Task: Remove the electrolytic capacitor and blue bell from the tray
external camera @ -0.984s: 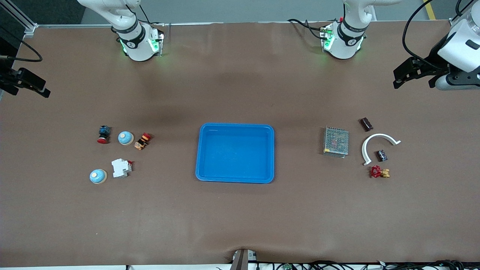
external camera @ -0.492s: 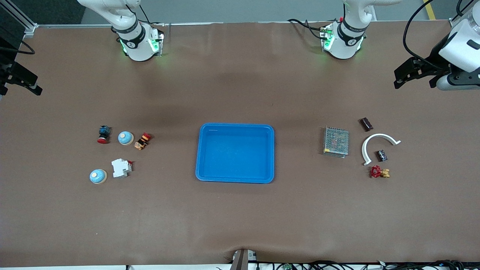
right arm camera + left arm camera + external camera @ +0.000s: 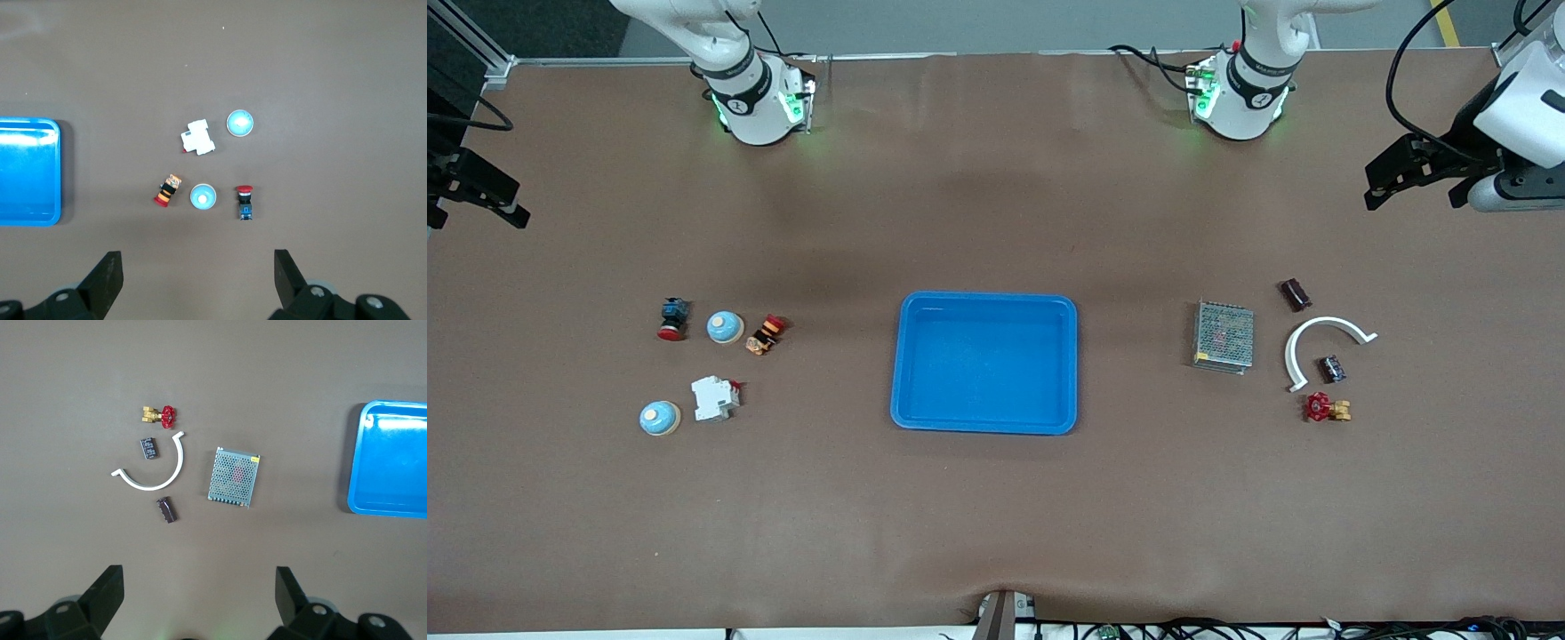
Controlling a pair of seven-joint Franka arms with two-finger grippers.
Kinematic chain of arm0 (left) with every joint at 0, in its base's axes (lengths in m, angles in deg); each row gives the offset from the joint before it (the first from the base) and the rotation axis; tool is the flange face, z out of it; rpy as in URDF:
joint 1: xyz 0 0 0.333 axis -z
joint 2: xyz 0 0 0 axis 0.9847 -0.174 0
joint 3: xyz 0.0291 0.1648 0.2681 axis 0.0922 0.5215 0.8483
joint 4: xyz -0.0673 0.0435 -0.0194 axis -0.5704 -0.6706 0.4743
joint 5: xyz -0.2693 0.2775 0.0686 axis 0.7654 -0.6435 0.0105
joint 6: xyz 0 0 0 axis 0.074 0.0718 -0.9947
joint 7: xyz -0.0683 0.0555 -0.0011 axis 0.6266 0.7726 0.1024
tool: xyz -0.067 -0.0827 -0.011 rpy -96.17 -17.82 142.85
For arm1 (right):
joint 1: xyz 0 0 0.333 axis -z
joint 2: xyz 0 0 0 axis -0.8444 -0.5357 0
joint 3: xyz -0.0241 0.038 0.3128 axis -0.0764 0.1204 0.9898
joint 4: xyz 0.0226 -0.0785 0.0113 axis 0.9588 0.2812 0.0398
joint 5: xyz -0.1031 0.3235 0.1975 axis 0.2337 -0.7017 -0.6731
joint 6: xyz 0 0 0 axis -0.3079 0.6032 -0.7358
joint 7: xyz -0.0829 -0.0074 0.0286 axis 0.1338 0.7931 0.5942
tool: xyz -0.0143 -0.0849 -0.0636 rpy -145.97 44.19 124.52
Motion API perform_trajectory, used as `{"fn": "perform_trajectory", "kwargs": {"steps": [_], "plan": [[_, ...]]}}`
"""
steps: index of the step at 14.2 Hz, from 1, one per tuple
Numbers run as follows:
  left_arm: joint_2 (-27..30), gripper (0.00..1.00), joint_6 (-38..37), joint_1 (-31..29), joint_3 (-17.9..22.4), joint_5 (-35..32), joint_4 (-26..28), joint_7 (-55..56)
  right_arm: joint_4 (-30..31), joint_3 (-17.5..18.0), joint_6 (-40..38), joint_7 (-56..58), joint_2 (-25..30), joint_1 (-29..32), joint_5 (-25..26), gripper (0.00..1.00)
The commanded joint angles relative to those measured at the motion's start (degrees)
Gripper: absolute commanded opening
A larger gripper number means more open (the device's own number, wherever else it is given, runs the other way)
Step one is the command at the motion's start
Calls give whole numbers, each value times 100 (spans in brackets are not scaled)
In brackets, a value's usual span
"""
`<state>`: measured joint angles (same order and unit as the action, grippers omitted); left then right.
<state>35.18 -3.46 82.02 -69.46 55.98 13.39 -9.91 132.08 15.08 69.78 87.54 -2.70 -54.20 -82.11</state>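
Brown table (image 3: 996,533): you are reading it as a clock face on the front view, starting at 9 o'clock.
right gripper (image 3: 197,267): at 9 o'clock, over the right arm's end of the table. You see its jaws spread wide, gripping nothing and touching nothing.
upper bell (image 3: 725,327): a pale blue dome with a white button on top. It sits between a red-capped push button (image 3: 672,319) and an orange-and-black striped part (image 3: 764,335).
lower bell (image 3: 660,418): the same blue dome on a cream base, at 7 o'clock from the upper bell and just beside a white breaker (image 3: 714,397).
blue tray (image 3: 925,418): at the centre of your dial.
mesh box (image 3: 1224,336): at 3 o'clock from the blue tray.
capacitor (image 3: 1296,294): a dark stubby cylinder lying on its side, at 2 o'clock from the mesh box. It is near the white curved piece (image 3: 1303,338) but not touching it.
small black component (image 3: 1332,368): inside the curve, with a red-handled brass valve (image 3: 1325,408) at 6 o'clock from it.
left gripper (image 3: 200,583): at 2 o'clock, over the left arm's end of the table. You see its jaws fully apart, with nothing between them.
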Motion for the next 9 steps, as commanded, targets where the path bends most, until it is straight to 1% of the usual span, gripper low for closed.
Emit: {"fn": "perform_trajectory", "kwargs": {"steps": [1,9], "plan": [[-48,100,-17,-55,-27,35,-119,-123,-54,16,29,-40,13,1,102,100],[-48,100,-61,-55,-1,18,-110,-97,-45,25,2,-40,13,-7,102,100]]}}
